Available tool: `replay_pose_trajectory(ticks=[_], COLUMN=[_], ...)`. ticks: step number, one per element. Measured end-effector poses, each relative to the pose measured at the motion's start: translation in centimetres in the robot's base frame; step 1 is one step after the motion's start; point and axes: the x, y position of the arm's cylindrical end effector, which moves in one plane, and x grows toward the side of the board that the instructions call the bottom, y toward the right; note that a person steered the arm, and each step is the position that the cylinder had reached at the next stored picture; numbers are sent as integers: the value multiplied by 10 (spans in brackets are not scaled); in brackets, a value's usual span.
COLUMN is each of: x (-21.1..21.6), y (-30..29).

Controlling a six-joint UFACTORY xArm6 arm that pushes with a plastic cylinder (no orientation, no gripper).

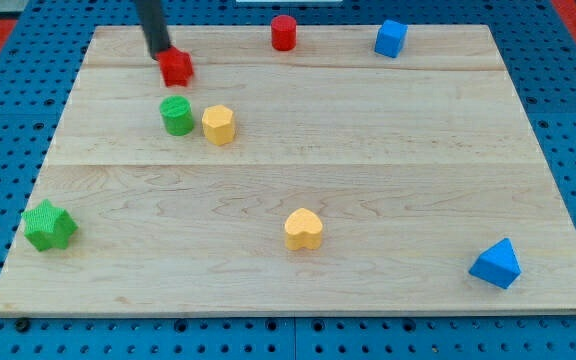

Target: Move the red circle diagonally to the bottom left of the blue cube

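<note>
Red circle, the short red cylinder block (284, 32), sat upright at the view's top edge of the pale wooden board (368, 180), a bit left of the blue cube (390, 38) and apart from it. Your tip (160, 52) was nowhere near it: the dark rod's end was touching or just beside the upper-left side of the red star-shaped block (176, 67), well off to the view's left of the circle. No fingers on this rig, so nothing was gripped or released; the rod was just pushing that red block along the board.

Handling, by judgement: the red circle looked light, rigid and smooth, so it should have slid easily on the wood. Round sides mean it could have rolled off the tip sideways if you pushed off-centre. Contact point you needed was its upper or upper-left side, pushing down and right toward the spot below-left of the blue cube. A short trip, not yet started.

Around: green cylinder (177, 116) and yellow hexagonal block (219, 124) sat close together below the red star block. Yellow heart-shaped block (304, 229) was near the bottom centre, green star block (49, 225) at the bottom left, blue triangular block (495, 264) at the bottom right. None stood in the circle's path; the only risk was nudging the blue cube.
</note>
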Motion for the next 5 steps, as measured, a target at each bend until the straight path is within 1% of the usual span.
replay_pose_trajectory(ticks=[1,2,3,4,5], x=[27,35,-3,-38,-70], y=[28,26,62,66,86])
